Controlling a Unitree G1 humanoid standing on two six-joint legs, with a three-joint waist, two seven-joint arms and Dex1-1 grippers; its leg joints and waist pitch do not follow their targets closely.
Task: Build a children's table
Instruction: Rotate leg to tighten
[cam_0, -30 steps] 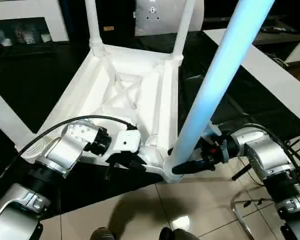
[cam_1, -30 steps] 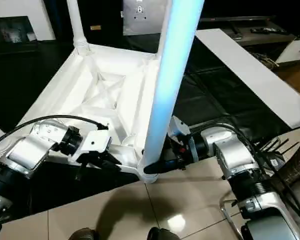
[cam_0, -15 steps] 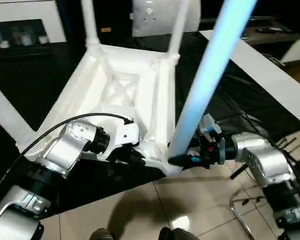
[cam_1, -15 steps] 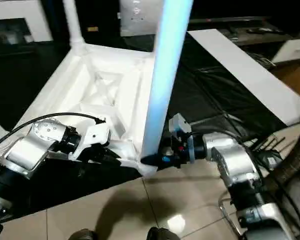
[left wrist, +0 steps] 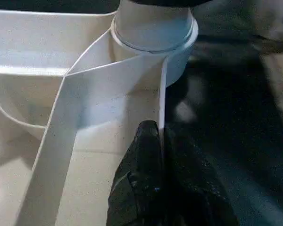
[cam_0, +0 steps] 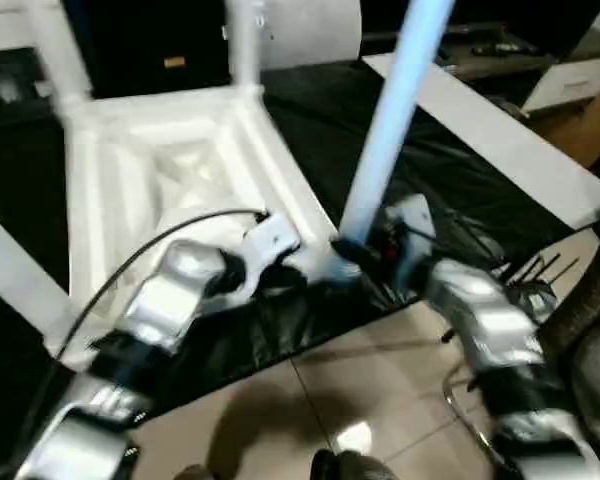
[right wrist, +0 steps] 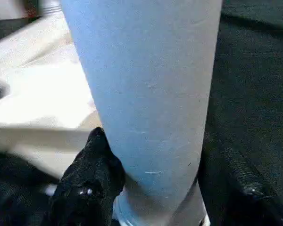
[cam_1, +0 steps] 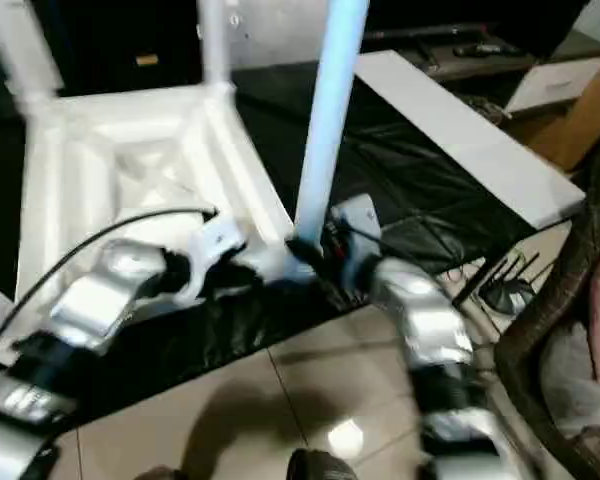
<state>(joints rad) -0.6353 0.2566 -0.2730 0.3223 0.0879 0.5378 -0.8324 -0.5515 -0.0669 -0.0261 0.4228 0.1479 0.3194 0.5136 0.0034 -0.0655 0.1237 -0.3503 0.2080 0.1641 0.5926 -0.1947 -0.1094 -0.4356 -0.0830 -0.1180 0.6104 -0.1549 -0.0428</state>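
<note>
left gripper (left wrist: 162, 181): jaws pinched together | right gripper (right wrist: 151, 188): jaws part-spread, clamping

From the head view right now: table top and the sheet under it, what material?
Table top: looks like moulded white plastic, semi-gloss, judging by the thin ribs and one-piece corner socket. Sheet under it: black, wrinkled, slightly shiny, probably plastic film or coated fabric; hard to say which.

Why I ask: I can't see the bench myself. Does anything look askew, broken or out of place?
Nothing stands out. The children's table lies upside down on the black sheet, legs up and undamaged. The left gripper pinches a rim wall by the corner socket; the right gripper clasps the near leg just above that socket.
</note>
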